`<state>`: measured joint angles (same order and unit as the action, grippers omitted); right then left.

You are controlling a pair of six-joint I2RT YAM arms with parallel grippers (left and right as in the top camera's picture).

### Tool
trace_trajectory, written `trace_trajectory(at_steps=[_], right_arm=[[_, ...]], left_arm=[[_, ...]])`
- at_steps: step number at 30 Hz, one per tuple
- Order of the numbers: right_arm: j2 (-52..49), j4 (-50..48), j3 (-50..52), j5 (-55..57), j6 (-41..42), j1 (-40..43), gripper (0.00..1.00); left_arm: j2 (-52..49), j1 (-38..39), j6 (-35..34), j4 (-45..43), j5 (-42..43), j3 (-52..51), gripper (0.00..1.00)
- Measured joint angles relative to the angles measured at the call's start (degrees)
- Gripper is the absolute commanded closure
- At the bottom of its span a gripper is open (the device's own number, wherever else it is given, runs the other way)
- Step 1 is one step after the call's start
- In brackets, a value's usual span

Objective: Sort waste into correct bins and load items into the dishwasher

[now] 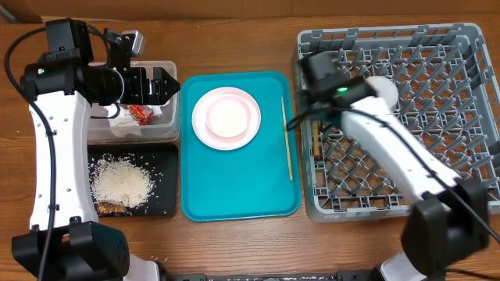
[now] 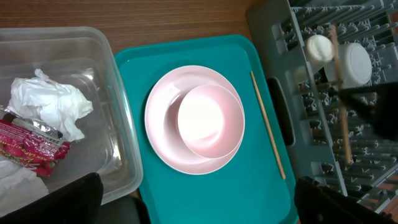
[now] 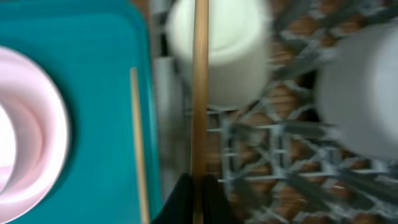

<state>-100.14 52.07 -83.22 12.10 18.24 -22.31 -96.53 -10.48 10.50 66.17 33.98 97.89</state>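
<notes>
A pale pink plate (image 1: 205,125) with a pinkish bowl (image 1: 228,117) on it sits on the teal tray; both show in the left wrist view, plate (image 2: 163,134) and bowl (image 2: 210,119). One chopstick (image 1: 287,139) lies along the tray's right side. My right gripper (image 3: 199,200) is shut on a second chopstick (image 3: 200,93), held over the grey dish rack's (image 1: 437,117) left edge. A white cup (image 2: 319,48) and a white bowl (image 2: 356,64) stand in the rack. My left gripper (image 1: 162,84) is open and empty above the clear tub's right side.
The clear tub (image 1: 168,129) holds crumpled napkins (image 2: 53,102) and a red wrapper (image 2: 28,142). The black tray (image 1: 168,191) in front of it holds white rice (image 1: 123,185) and brownish scraps (image 1: 111,208). The teal tray (image 1: 234,183) lies between the bins and the rack.
</notes>
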Motion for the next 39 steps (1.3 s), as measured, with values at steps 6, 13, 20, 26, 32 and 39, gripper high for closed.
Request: trace_trajectory(at_steps=[6, 13, 20, 26, 32, 39], right_arm=[[5.1, 4.6, -0.5, -0.1, -2.5, 5.2, 0.96], [5.4, 8.3, -0.5, -1.0, -5.5, 9.7, 0.96], [5.4, 5.8, 2.6, -1.6, -8.0, 9.9, 0.95], [5.4, 4.1, 4.2, -1.6, -9.2, 9.9, 0.95], [5.4, 2.8, 6.2, -1.6, -9.4, 9.9, 0.95], [4.8, 2.0, 6.9, -1.9, -9.5, 9.9, 0.95]], left_arm=[[0.0, 0.0, 0.0, 0.0, 0.0, 0.0, 0.00], [0.0, 0.0, 0.0, 0.0, 0.0, 0.0, 0.00], [0.0, 0.0, 0.0, 0.0, 0.0, 0.0, 0.00], [0.0, 0.0, 0.0, 0.0, 0.0, 0.0, 0.00], [0.0, 0.0, 0.0, 0.0, 0.0, 0.0, 0.00], [0.0, 0.0, 0.0, 0.0, 0.0, 0.0, 0.00]])
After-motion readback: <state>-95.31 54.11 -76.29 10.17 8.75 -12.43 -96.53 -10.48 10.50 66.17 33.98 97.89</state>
